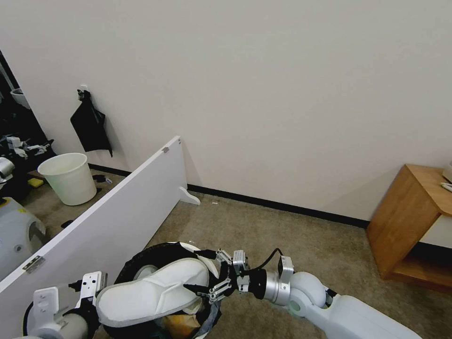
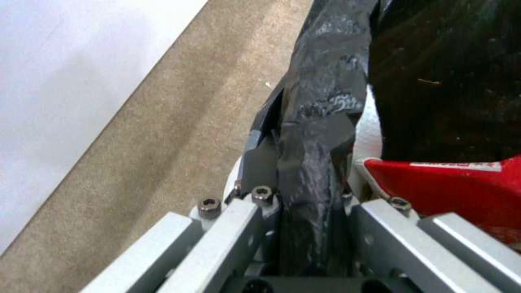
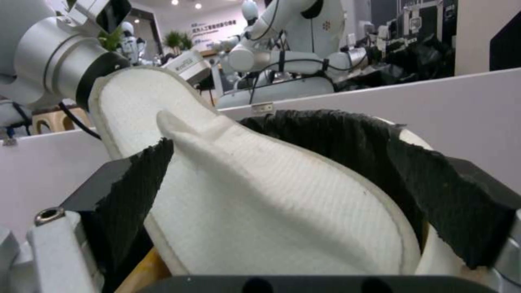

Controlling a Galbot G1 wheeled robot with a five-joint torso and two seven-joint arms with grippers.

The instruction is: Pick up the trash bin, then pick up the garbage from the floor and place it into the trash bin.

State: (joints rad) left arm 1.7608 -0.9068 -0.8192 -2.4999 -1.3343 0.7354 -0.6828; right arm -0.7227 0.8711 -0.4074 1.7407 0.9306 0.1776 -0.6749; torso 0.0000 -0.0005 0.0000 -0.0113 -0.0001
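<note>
The trash bin (image 1: 141,258), white with a black bag over its rim, is at the bottom of the head view. My left gripper (image 1: 89,294) is shut on its rim; in the left wrist view the fingers (image 2: 239,219) pinch the crinkled black bag (image 2: 320,122). A white slipper (image 1: 150,292) lies across the bin's mouth. My right gripper (image 1: 200,272) stands open at the slipper's right end, its black pads (image 3: 136,191) on either side of the slipper (image 3: 271,195). A red piece of garbage (image 2: 450,191) and something brown (image 1: 181,325) lie inside the bin.
A long white partition board (image 1: 108,216) runs along my left. Beyond it stand a plain white bucket (image 1: 70,179) and a black bag (image 1: 89,125) hung on the wall. A wooden cabinet (image 1: 414,221) is at the right. Open carpet (image 1: 282,230) lies ahead.
</note>
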